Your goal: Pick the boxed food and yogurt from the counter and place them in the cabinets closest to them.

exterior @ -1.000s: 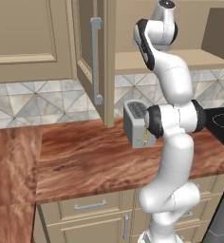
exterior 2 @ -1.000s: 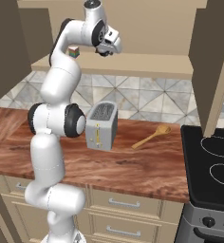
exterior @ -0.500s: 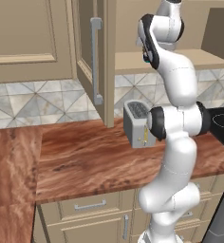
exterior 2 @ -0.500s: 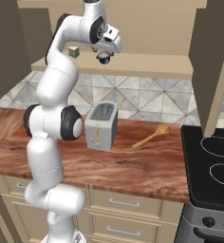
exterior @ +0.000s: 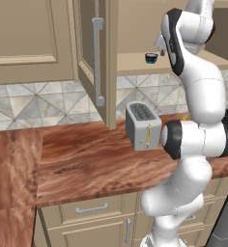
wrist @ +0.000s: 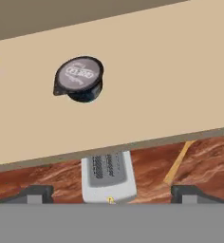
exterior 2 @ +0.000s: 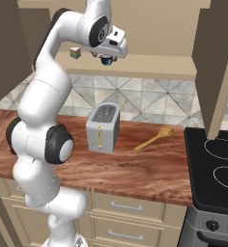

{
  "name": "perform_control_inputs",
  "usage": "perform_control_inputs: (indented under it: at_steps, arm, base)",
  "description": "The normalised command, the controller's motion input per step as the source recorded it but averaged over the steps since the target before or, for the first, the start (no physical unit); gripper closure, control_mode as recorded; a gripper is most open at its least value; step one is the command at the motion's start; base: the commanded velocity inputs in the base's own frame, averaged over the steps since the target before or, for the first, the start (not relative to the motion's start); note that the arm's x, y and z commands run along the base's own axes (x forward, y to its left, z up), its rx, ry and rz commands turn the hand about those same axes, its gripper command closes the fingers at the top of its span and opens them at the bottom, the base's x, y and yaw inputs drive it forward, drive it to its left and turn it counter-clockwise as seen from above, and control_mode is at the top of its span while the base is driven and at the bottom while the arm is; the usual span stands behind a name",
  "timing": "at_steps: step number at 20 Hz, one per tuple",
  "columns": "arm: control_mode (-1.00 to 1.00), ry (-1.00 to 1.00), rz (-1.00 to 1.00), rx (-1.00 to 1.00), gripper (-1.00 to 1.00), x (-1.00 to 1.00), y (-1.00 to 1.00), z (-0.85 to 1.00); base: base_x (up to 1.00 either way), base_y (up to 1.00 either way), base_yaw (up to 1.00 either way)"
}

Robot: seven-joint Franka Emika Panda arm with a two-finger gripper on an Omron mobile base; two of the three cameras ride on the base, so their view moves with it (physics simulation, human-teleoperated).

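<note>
1. Standing upright on the cabinet shelf [wrist: 180,71], the yogurt [wrist: 79,79] sits free beyond the gripper [wrist: 111,193], whose jaws are spread apart.
2. Likely light, stiff, slippery; its round sides suit gripping.

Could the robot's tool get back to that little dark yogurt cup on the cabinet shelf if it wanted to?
Probably yes. The yogurt stands on the open shelf, the tool hangs open close above it, and nothing lies between them.
</note>
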Motion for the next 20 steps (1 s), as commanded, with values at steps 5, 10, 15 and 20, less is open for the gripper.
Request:
perform_control_inputs:
  at_steps: [5, 10, 15, 20]
  arm:
    - [-1.00, -0.21, 0.00, 0.04, -1.00, -1.00, -0.08, -0.27]
    - [-1.00, -0.30, 0.00, 0.09, -1.00, -1.00, -0.01, -0.12]
    - [-1.00, -0.36, 0.00, 0.04, -1.00, -0.99, -0.05, 0.00]
    - [-1.00, -0.35, -0.03, 0.00, -1.00, -0.90, -0.06, 0.04]
  base:
    - [0.00, 0.00, 0.00]
    - [0.00, 0.00, 0.00]
    - [0.00, 0.00, 0.00]
    - [0.00, 0.00, 0.00]
